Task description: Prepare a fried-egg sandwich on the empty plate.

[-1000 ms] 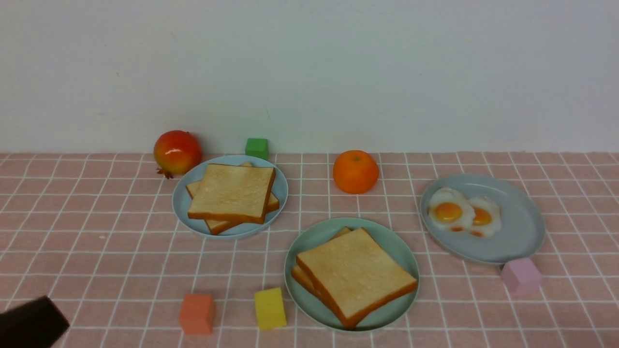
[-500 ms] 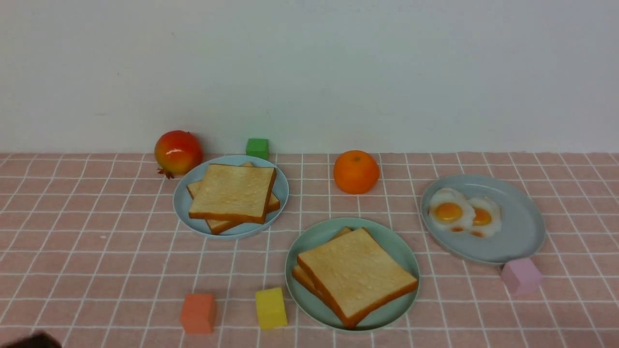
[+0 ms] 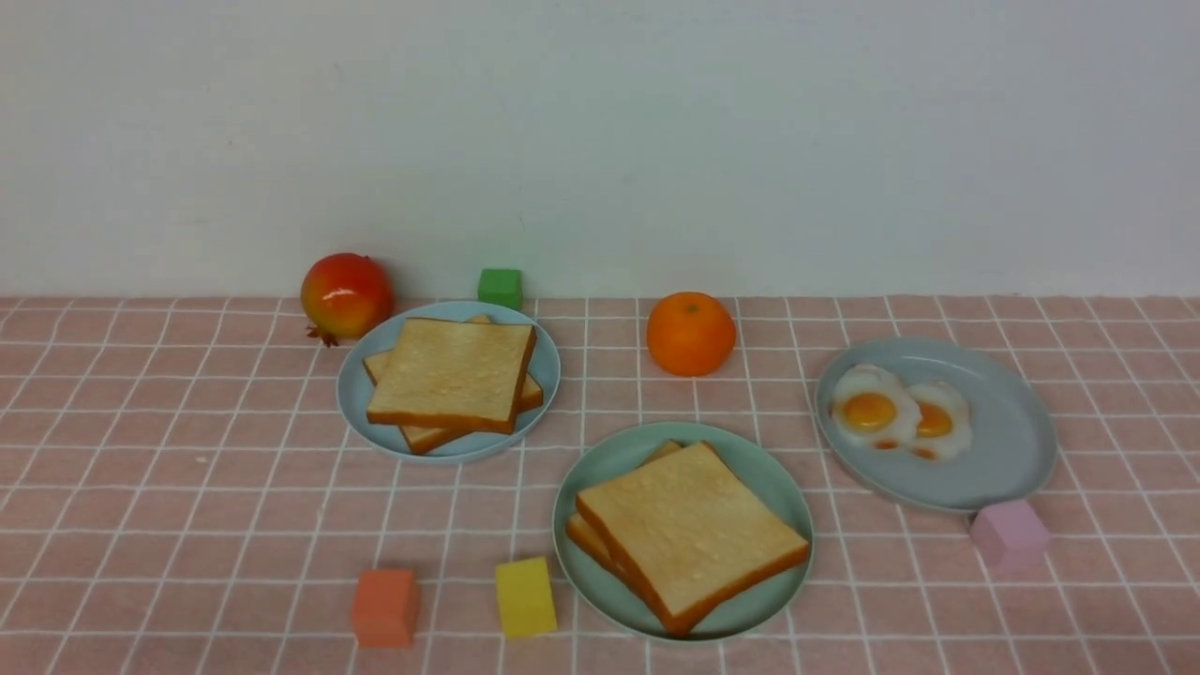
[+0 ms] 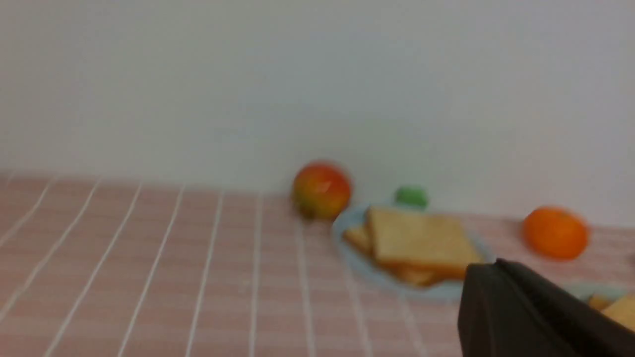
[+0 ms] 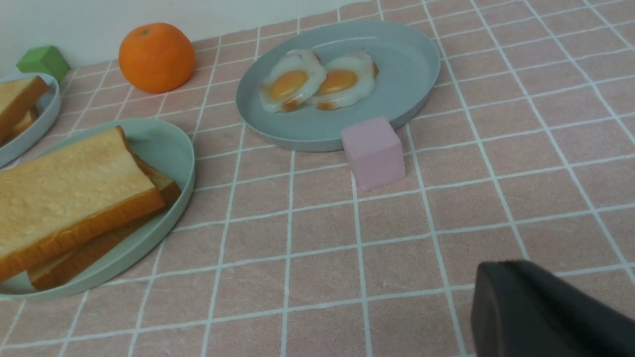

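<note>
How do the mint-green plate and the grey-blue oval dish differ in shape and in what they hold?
The mint-green plate is round; the oval dish is elongated. The plate holds two stacked toast slices; the dish holds two fried eggs, overlapping at one end, the rest of the dish bare. Both have low rims and rest flat on the pink checked cloth.

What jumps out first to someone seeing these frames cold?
Probably the toast stack on the mint-green plate, front and centre. Next, the two fried eggs on the grey-blue oval dish to the right, and a second toast pile on the pale-blue plate to the left. At the back, the orange and pomegranate add bright colour.
</note>
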`<state>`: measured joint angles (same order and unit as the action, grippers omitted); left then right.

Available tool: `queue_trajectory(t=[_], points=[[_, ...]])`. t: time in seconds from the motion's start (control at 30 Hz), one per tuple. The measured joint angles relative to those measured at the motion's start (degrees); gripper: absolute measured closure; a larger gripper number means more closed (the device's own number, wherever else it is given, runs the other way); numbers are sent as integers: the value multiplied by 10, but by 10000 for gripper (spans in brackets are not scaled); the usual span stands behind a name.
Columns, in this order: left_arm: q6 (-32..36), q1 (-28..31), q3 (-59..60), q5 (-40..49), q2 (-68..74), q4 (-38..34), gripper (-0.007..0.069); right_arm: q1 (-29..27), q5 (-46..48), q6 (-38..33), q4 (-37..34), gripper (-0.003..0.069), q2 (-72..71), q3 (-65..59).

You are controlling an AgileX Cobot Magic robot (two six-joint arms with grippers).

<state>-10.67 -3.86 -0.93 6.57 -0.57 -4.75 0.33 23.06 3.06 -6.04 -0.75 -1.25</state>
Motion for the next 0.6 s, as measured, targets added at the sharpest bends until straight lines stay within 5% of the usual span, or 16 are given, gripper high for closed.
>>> queue_trajectory(t=[0.23, 0.6], points=[[-37, 8, 23, 126, 0, 12, 612, 0, 0, 0, 0, 621, 0, 0], [-48, 13, 21, 135, 0, 16, 612, 0, 0, 0, 0, 606, 0, 0]])
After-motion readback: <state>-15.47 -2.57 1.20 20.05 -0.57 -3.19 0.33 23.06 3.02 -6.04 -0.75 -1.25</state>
